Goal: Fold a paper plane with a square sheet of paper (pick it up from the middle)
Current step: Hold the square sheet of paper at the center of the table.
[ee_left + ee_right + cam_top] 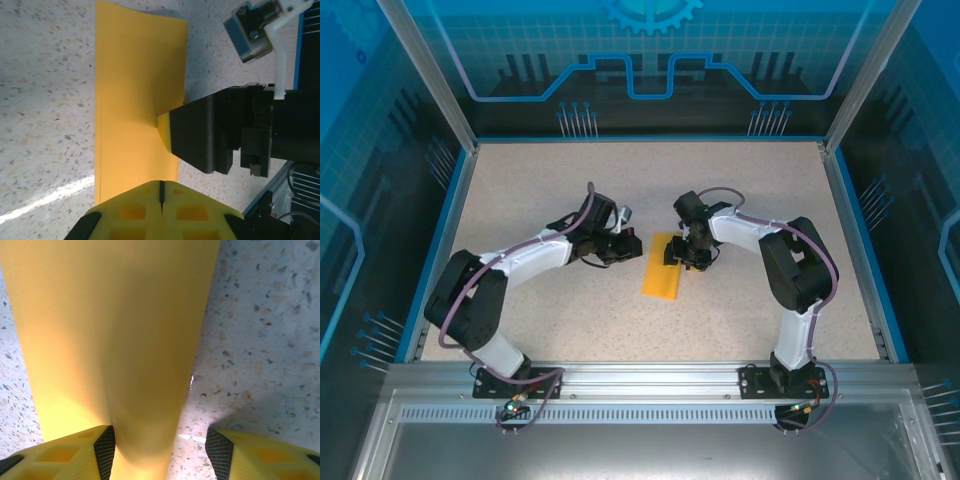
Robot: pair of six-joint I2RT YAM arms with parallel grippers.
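Paper (135,90) — orange-yellow, folded into a long strip — lies by closed left tool (161,190); right tool (160,440) open over it.

place: robot lab test cell | signs: aluminium frame (430,75), blue graphic panels (740,50), speckled table (650,180), arm mounting rail (650,380)

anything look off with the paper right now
The paper isn't lying flat: its side by the right gripper bows up off the table, casting a shadow. No tears or spills show.
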